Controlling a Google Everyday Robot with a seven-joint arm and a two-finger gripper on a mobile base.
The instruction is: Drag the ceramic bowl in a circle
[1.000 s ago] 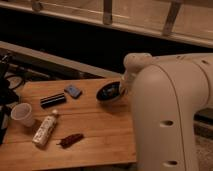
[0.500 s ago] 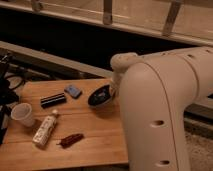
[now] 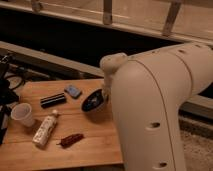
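Fingers of the gripper (image 3: 104, 95) are hidden behind the bulky white arm (image 3: 155, 110) bent low over the wooden table (image 3: 95, 142), shut, with the glossy dark round ceramic bowl (image 3: 93, 101) tilted directly beside them, apparently touching.

You see a glossy dark ceramic bowl (image 3: 93, 102) at the gripper (image 3: 105, 95), over a matt wooden table (image 3: 95, 140); the arm (image 3: 160, 100) is smooth white plastic.
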